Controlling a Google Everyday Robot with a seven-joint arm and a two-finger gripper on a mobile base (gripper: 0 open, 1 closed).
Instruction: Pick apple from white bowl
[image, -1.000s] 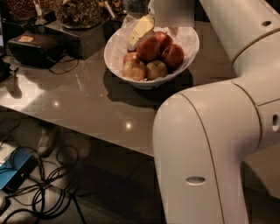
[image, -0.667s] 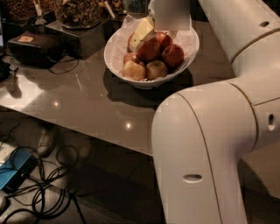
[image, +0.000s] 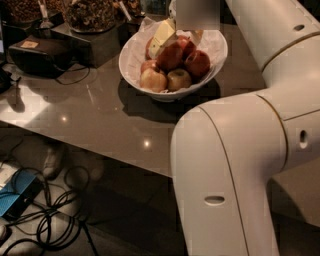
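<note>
White gripper low over a bowl of apples, jaws spread and pinching nothing.

The deep red round apple lies at the middle of the pile inside the wide white paper-lined bowl, with another red apple to its right and two pale yellow-green apples in front near the rim. The gripper hangs at the back of the bowl, just above the fruit. One cream-coloured finger slants down on the left side of the pile and the other sits to the right, with red fruit between them. The bowl stands on a glossy grey-brown surface, near a black box at the left. The bulky white robot arm fills the lower right. Dark cables lie on the floor below.
</note>
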